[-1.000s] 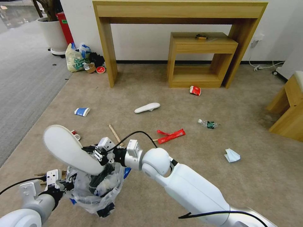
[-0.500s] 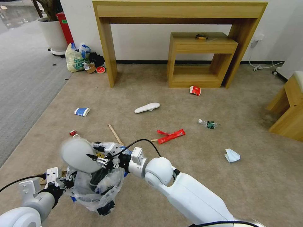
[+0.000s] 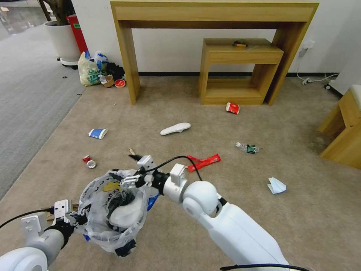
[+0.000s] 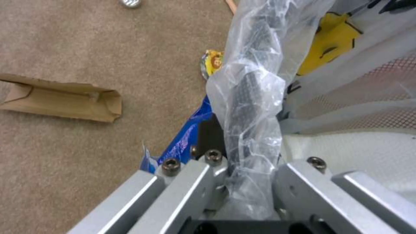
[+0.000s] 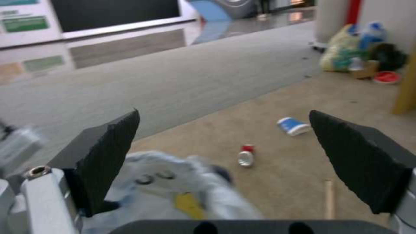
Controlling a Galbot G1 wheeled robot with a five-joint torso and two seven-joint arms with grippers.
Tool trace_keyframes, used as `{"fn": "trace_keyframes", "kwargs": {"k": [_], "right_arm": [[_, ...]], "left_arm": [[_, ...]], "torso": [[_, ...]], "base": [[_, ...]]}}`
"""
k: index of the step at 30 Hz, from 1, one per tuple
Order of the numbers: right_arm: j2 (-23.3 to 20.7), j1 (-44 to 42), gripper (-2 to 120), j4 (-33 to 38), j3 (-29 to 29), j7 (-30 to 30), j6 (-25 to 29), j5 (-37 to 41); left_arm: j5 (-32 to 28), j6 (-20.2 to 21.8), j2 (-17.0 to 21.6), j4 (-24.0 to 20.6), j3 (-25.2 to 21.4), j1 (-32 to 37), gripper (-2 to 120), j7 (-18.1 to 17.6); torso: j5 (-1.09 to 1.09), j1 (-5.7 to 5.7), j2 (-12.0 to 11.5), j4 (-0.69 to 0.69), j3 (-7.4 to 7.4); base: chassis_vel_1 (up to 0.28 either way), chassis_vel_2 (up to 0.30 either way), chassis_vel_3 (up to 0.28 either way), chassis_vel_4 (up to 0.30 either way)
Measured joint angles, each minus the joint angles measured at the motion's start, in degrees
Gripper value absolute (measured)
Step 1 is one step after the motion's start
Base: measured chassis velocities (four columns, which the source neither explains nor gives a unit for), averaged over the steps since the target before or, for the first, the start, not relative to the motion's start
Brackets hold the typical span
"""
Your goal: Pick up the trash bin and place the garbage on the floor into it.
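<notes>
The trash bin (image 3: 98,229), black with a crinkly clear liner, hangs low at the left with my left gripper (image 3: 77,218) shut on its rim (image 4: 249,123). A white insole (image 3: 126,214) lies inside it. My right gripper (image 3: 131,171) stands open over the bin's far edge, its fingers (image 5: 110,152) wide apart and nothing between them. On the beige floor (image 3: 233,203) lies garbage: another insole (image 3: 175,128), a blue-white cup (image 3: 97,133), a crushed can (image 3: 89,162), a red wrapper (image 3: 205,162), a bottle (image 3: 248,147), a tissue (image 3: 276,185), a red packet (image 3: 232,108) and cardboard (image 4: 60,100).
A tall wooden console (image 3: 214,15) with a smaller table (image 3: 240,52) under it stands against the far wall. More wooden furniture (image 3: 344,128) sits at the right. A yellowish-green tied bag (image 3: 89,69) rests by a white planter (image 3: 62,39). Grey striped carpet (image 3: 26,94) runs along the left.
The right gripper held the white insole over the bin and let go of it. The insole now lies in the bin, and the gripper is open and has drawn back.
</notes>
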Motion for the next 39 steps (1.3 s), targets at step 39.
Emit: {"fn": "trace_keyframes", "kwargs": {"k": [39], "right_arm": [[1.34, -32.84, 100, 7.43, 34.11, -2.57, 8.45, -16.13]], "left_arm": [[-1.26, 0.0, -1.52, -0.25, -4.03, 1.64, 0, 1.56]], "torso": [[0.0, 0.0, 0.0, -0.01, 0.0]], "base": [[0.011, 0.012, -0.013, -0.012]]}}
